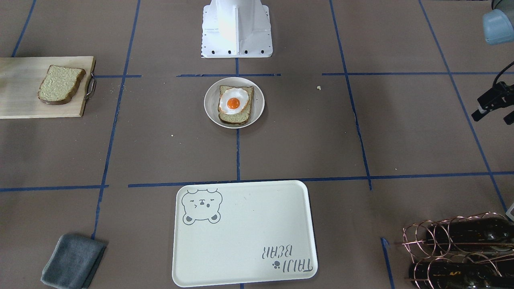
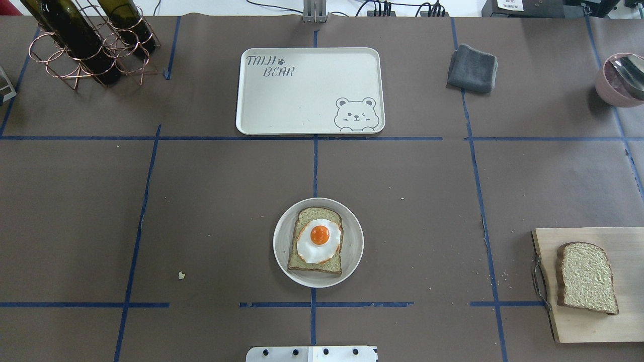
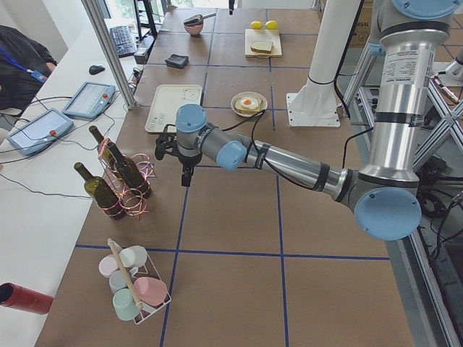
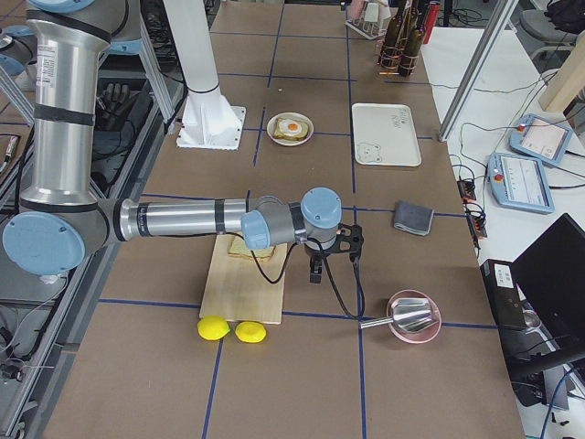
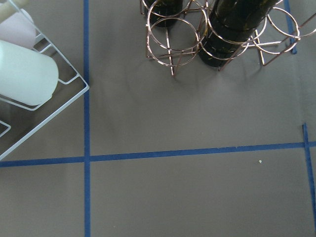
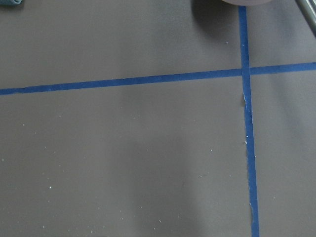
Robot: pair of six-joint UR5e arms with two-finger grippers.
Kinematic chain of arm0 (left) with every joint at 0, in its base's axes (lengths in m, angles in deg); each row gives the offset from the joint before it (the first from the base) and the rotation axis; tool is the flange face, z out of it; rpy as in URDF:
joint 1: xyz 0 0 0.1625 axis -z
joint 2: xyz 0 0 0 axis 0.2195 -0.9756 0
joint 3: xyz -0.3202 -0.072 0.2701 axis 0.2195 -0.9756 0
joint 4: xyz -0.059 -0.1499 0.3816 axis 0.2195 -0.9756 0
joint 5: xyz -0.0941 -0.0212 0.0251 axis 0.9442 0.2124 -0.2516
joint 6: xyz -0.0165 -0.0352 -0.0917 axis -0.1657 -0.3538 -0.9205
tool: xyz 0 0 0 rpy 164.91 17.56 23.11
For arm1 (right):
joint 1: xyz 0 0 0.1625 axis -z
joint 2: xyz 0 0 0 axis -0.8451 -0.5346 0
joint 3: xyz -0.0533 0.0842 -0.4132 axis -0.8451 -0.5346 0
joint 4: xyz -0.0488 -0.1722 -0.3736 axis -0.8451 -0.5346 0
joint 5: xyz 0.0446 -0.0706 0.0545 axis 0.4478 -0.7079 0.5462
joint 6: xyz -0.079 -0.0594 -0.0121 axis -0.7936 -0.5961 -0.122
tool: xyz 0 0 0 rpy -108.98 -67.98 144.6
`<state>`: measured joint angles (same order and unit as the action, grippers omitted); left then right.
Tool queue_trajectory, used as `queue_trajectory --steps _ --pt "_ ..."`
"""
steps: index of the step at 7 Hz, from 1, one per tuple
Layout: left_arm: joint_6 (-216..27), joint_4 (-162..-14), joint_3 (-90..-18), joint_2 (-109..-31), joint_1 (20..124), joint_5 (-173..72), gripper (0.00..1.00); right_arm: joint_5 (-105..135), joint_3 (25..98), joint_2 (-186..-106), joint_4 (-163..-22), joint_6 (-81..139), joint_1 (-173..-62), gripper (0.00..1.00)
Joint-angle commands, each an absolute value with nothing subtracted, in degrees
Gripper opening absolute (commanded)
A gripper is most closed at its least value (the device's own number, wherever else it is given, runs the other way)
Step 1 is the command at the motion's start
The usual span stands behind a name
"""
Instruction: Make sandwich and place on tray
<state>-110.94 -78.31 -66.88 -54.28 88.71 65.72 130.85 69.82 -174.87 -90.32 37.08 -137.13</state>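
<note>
1. Front view: the plate (image 1: 210, 105) is sitting at centre frame, just below my base (image 1: 237, 28). One bread slice (image 1: 237, 117) is lying on it, and the egg (image 1: 233, 102) is resting on top, yolk up. The second slice (image 1: 61, 84) is lying on the cutting board (image 1: 20, 100) at the left edge, well apart from the plate. The tray (image 1: 241, 237) is lying at lower centre, apart from the plate. My left gripper (image 1: 494, 106) is poking in at the right edge, and its fingers are spread wide.
2. Overhead view: the tray is lying at upper centre and the plate at lower centre. The board with the second slice is sitting at lower right. A grey cloth (image 2: 472, 68) is lying at upper right, a bottle rack (image 2: 90, 45) is standing at upper left, and a pink bowl (image 2: 611, 88) is showing at the right edge.
3. Left side view: my left gripper is hanging left of centre, just beside the bottle rack.
4. Right side view: my right gripper (image 4: 316, 271) is hanging mid-frame between the board and the pink bowl. It is wide open.
5. Left wrist view: the bottle rack is filling the top, and a white cup (image 5: 24, 74) is lying at upper left.
6. Right wrist view: blue tape (image 6: 148, 79) is crossing the brown table (image 6: 123, 173).
</note>
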Motion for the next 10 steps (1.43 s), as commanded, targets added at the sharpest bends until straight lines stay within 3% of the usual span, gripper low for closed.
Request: queue_trajectory --steps 1,3,6,10 --pt "-120.7 -81.9 -69.9 -54.3 82.8 67.0 1.00 126.9 69.7 -179.2 -70.5 56.9 -127.1 1.00" --pt "-131.5 -88.2 -70.5 -54.3 78.1 66.7 1.00 123.1 70.1 -182.6 -59.5 68.8 -119.9 1.00" --pt "-136.5 -90.7 -71.7 -54.4 76.0 66.5 1.00 119.5 77.1 -194.2 -58.4 68.8 -112.2 1.00" --pt "-136.5 -90.7 -71.8 -54.3 75.9 65.8 1.00 115.8 76.9 -196.6 -57.1 70.0 -106.0 0.96"
